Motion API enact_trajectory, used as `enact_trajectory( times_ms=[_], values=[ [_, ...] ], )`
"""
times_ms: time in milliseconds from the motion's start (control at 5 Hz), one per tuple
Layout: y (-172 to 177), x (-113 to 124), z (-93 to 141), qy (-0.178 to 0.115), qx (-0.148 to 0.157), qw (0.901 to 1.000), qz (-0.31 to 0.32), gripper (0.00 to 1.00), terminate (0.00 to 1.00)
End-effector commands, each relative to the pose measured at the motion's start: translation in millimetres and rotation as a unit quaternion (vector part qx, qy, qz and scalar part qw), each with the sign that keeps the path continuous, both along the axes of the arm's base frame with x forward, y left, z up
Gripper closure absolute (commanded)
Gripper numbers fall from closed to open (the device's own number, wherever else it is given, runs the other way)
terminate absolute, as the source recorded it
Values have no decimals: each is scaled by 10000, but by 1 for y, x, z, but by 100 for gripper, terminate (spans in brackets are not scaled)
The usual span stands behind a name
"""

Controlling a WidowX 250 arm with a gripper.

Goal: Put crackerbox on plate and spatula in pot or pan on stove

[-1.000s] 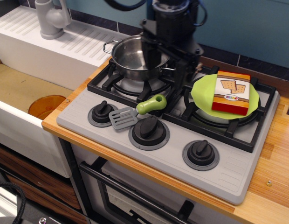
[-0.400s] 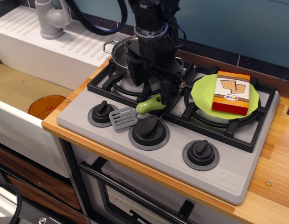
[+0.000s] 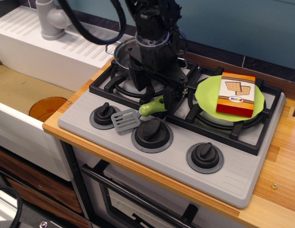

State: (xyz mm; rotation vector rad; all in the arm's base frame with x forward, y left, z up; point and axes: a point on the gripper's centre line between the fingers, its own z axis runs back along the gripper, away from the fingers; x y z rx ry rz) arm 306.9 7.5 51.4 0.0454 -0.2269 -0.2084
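The crackerbox [image 3: 237, 94] lies on the lime-green plate [image 3: 207, 95], which rests on the right burner of the stove [image 3: 233, 168]. The spatula [image 3: 150, 108] lies at the stove's front between two knobs, with its grey blade [image 3: 124, 120] to the left and its green handle to the right. My gripper [image 3: 156, 99] is open and low over the handle's right end, with one finger on each side of it. The steel pot [image 3: 120, 53] stands on the left burner, mostly hidden behind my arm.
Three black knobs [image 3: 152, 132] line the stove's front edge. A sink with an orange-brown disc [image 3: 47, 108] lies to the left, with a grey faucet [image 3: 52, 19] and a white draining board behind. Wooden counter [image 3: 280, 180] runs along the right.
My gripper has come down from above the pot and moved forward until it sits over the spatula handle. The spatula, crackerbox and plate have not moved.
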Motion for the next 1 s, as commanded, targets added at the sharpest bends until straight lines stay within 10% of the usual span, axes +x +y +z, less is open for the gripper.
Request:
enact_trajectory(
  times_ms=[0, 400, 600, 800],
  values=[
    [-5, 2, 2, -232, -5, 9996, 157, 0, 0],
    [-14, -2, -10, -343, -113, 9986, 379, 0, 0],
    [-15, -3, -11, -297, -160, 9987, 384, 100, 0],
    [-17, -2, -7, -216, -149, 9989, 389, 100, 0]
  ],
)
